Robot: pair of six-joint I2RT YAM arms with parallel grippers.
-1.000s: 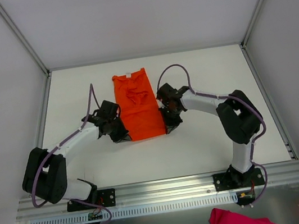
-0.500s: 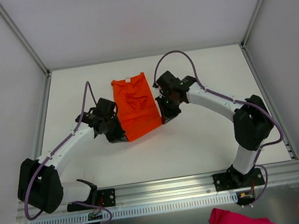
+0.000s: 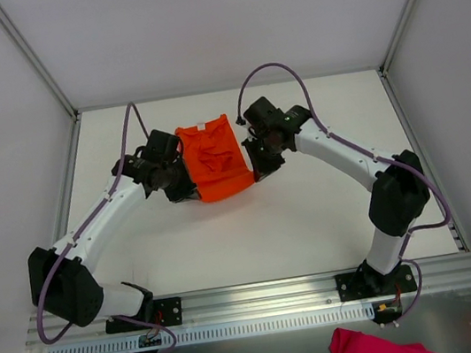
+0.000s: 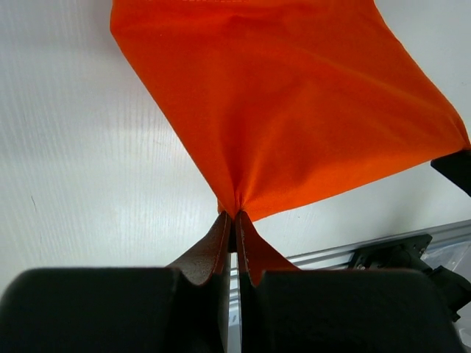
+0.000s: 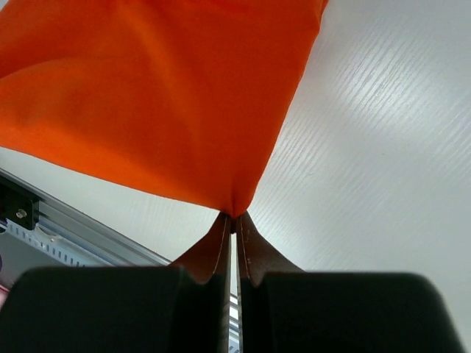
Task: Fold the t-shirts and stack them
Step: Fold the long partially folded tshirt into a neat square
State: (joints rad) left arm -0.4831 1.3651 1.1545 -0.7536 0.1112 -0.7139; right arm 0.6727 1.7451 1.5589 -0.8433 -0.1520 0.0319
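T-SHIRT GRIPPED AT 2 CORNERS

The orange t-shirt (image 3: 214,166) is at the far centre of the desk (image 3: 314,218), between the 2 arms. The left jaws are clenched on its near left corner. The right jaws are clenched on its near right corner. The fabric fans out taut from each grip. The white neck label (image 3: 202,126) lies at the far edge.

An orange t-shirt (image 3: 216,166) lies on the white desk (image 3: 314,218), its white neck label at the far edge, with the left pincer (image 3: 189,191) at its near left corner, the right pincer (image 3: 256,170) at its near right corner, and a pink cloth (image 3: 375,350) beyond the near rail.
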